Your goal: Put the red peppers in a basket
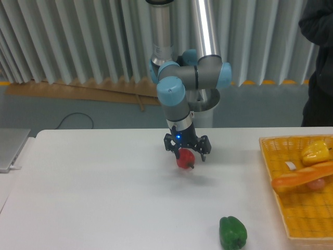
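A small glossy red pepper (184, 159) lies on the white table (93, 198) near its middle, dark stem pointing down and right. My gripper (186, 151) hangs just over it, open, with its black fingers spread to either side of the pepper's top. Nothing is gripped. The yellow-orange mesh basket (276, 208) sits at the table's right edge, well to the right of the gripper.
A green pepper (232, 232) lies near the front edge. Inside the basket are a yellow pepper (316, 152) and a long orange item (302, 178). A grey laptop (10, 148) rests at the far left. A person in dark clothes (318, 62) stands at the right.
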{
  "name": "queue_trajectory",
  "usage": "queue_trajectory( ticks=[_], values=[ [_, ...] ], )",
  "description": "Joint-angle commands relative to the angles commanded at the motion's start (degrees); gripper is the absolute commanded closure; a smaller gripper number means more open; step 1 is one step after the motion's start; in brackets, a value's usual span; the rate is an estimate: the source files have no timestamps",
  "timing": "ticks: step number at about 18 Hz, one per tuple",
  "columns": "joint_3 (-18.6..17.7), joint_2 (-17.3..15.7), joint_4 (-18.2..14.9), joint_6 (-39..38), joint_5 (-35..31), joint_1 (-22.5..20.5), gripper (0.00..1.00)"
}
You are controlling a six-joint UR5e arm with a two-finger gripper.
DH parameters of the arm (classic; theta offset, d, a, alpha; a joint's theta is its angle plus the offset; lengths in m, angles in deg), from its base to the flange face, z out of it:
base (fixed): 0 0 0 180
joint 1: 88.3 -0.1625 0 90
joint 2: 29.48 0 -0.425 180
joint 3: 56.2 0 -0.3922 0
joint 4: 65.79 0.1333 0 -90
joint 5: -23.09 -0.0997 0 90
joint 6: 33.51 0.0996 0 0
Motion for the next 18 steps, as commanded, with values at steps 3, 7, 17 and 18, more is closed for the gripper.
queue_trajectory(
  ticks=[3, 7, 17, 18],
  values=[
    [-0.26, 0.35, 0.00, -0.09, -1.23, 0.18, 0.00],
    [-0.18, 0.35, 0.00, 0.17, -1.41, 0.44, 0.00],
    [-1.05, 0.79, -0.26, 0.61, -4.13, 0.09, 0.00],
    [-1.05, 0.79, -0.35, 0.52, -4.13, 0.00, 0.00]
  ],
)
